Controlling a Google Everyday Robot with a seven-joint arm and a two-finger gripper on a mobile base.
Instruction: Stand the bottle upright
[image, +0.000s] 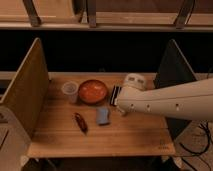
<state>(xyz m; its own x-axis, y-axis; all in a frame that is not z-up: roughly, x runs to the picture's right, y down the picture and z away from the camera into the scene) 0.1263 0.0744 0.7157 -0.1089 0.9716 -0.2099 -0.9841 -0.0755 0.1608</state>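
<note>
My white arm (170, 102) reaches in from the right across the wooden table (60, 140). The gripper (120, 107) is at its left end, high over the table's middle, just right of the blue sponge (102, 115) and just below a black ribbed block (116, 93). The slim whitish-cream bottle does not show; the arm covers the table's right half. A whitish rounded shape (134, 80) sits above the arm at the back, and I cannot tell whether it is part of the arm.
A translucent plastic cup (70, 91) and an orange bowl (93, 91) stand at the back. A dark red object (80, 122) lies front left. Upright boards stand on the left (27, 87) and right (172, 67). Shelving runs along the back.
</note>
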